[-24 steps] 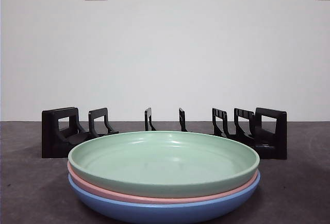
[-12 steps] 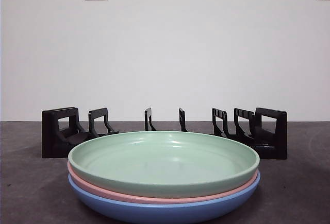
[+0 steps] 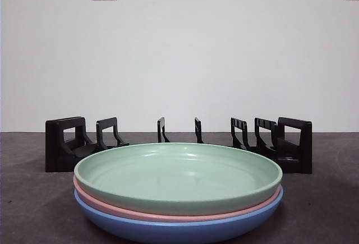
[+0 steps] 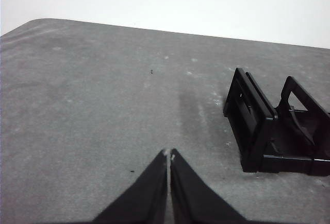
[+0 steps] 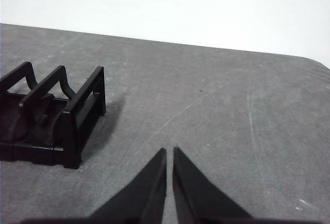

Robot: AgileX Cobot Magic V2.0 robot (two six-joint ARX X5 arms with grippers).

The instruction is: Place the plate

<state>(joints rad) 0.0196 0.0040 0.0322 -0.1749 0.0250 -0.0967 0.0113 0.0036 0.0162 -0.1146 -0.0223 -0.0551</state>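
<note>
Both clenched claws, left (image 4: 168, 154) and right (image 5: 169, 152), idle; lifting the green plate (image 3: 178, 176) probably drags the nested pink plate (image 3: 168, 216).

The right gripper (image 5: 169, 153), jaws closed, hangs over a grey speckled table (image 5: 216, 110). A black slotted plastic rack (image 5: 49, 116) stands nearby.

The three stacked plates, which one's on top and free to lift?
The pale green round plate. It sits uppermost, its whole inside showing; the pink plate and the blue plate beneath it show only their rims.
</note>
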